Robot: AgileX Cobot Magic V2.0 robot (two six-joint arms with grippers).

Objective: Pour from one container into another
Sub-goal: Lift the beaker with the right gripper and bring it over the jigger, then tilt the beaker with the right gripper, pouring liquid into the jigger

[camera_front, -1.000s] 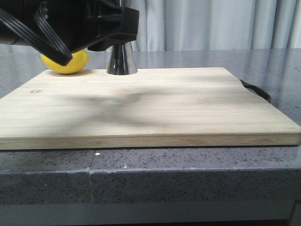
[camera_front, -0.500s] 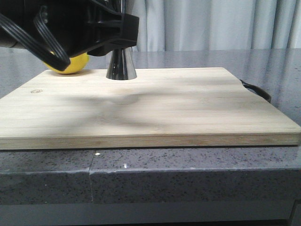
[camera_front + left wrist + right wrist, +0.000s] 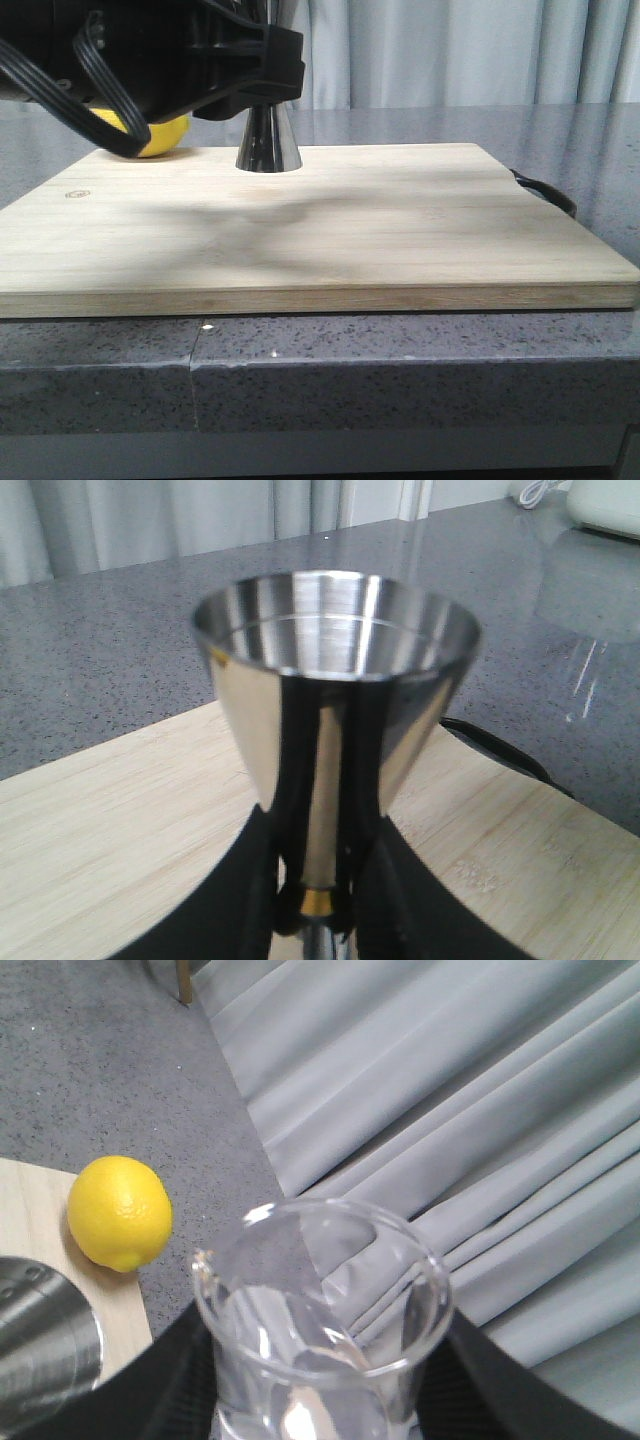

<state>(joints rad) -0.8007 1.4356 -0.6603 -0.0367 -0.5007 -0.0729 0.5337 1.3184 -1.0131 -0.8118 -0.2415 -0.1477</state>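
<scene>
The steel jigger [image 3: 268, 145] stands upright at the far part of the wooden board [image 3: 320, 230]; I cannot tell whether its foot touches the wood. My left gripper [image 3: 318, 900] is shut on the jigger [image 3: 335, 680] at its gold-banded waist. In the front view the left arm [image 3: 150, 60] hides the upper cup. My right gripper [image 3: 325, 1380] is shut on the clear glass beaker [image 3: 320, 1320], its black fingers [image 3: 170, 1380] on both sides. The beaker's lip faces the jigger's rim [image 3: 40, 1350]. Beaker and right arm are outside the front view.
A yellow lemon [image 3: 160, 135] lies on the board's far left corner. A black loop [image 3: 545, 190] sticks out at the board's right edge. Grey curtains hang behind.
My left arm has carried the jigger a little to the right and nearer to the front of the board.
</scene>
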